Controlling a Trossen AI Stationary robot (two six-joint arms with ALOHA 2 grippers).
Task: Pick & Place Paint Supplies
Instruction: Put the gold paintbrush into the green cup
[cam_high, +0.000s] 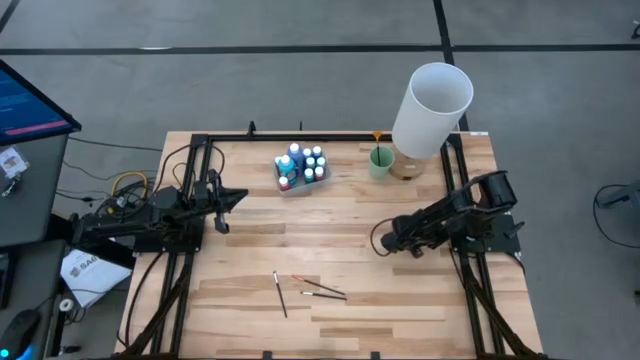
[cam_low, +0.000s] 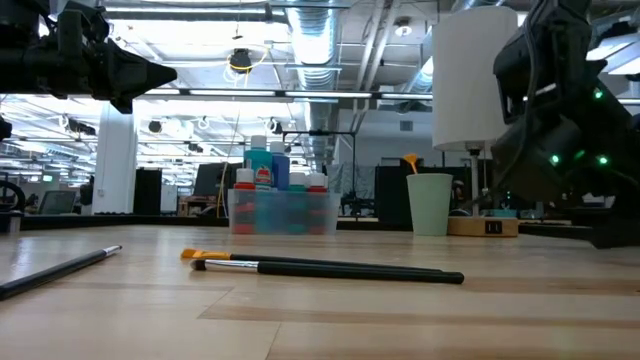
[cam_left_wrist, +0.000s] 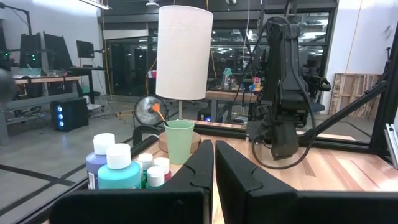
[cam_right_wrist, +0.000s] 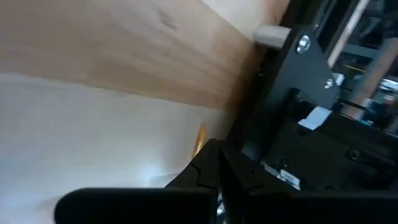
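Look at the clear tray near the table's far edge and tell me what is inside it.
The clear tray holds a cluster of small paint bottles with pale caps: blue, teal, green and red ones show. Bottles in front hide those behind, so the exact count stays unclear.

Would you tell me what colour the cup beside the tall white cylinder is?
Pale green cup, clearest in the left wrist view.
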